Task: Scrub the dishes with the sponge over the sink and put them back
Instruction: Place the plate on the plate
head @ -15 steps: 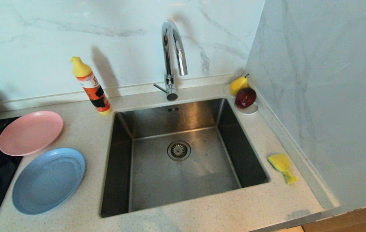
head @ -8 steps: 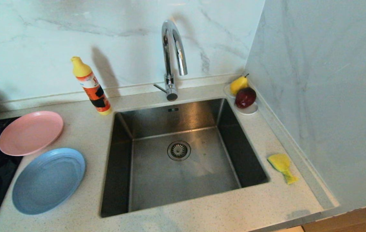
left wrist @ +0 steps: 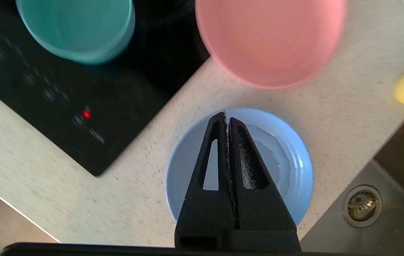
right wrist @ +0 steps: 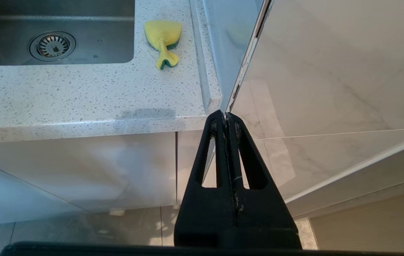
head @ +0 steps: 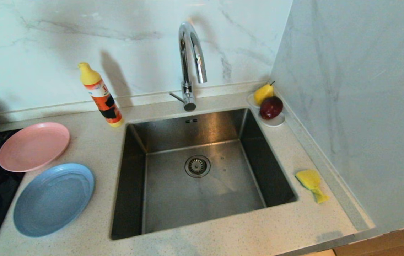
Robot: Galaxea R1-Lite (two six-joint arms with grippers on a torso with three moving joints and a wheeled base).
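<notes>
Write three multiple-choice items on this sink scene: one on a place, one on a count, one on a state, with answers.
1. Where does the sponge lie?
A. In the sink
B. On the counter right of the sink
C. On the pink plate

2. How many round plates lie on the counter left of the sink?
A. One
B. Two
C. Four

3. How does the left pincer stand?
A. Shut, holding nothing
B. Shut on the sponge
C. Wide open

Answers:
1 B: the sponge rests on the speckled counter by the right wall.
2 B: a pink plate and a blue plate.
3 A: its fingers meet, empty, above the blue plate.
</notes>
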